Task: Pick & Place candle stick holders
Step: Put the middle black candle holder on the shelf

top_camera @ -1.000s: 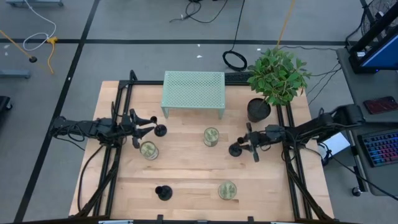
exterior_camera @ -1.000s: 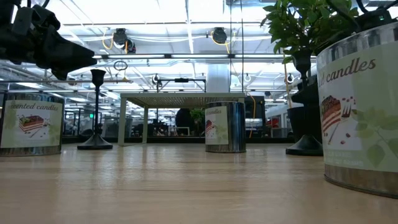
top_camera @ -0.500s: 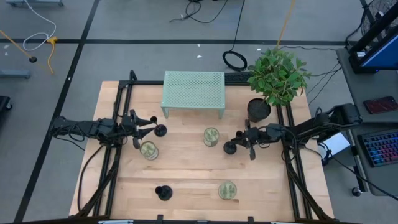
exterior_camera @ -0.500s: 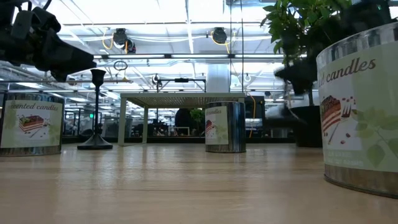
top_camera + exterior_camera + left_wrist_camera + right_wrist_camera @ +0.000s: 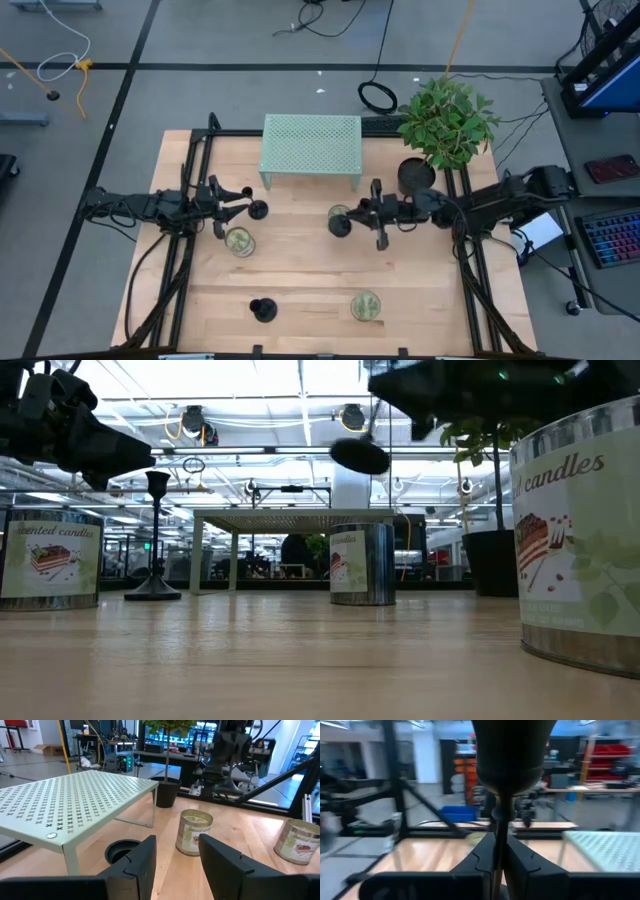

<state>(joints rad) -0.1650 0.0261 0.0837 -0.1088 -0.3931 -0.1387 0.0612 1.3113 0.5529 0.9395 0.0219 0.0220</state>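
Right gripper (image 5: pixel 362 217) grips candle holder (image 5: pixel 340 226) — base outward, above the table.

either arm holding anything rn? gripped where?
Right end effector is shut on a candle stick holder, gripped by its thin stem, lifted off the table. Left end effector is open and holds nothing.

1. A robotics lab or workshop is indicated by the grey floor (image 5: pixel 200 90) with cables (image 5: pixel 330 20) strewn beyond the table's far edge.
2. A keyboard (image 5: pixel 610 240) is seen past the table's right edge.
3. Ceiling strip lights (image 5: pixel 250 405) and equipment racks (image 5: pixel 107 740) are shown behind the table (image 5: pixel 300 285).
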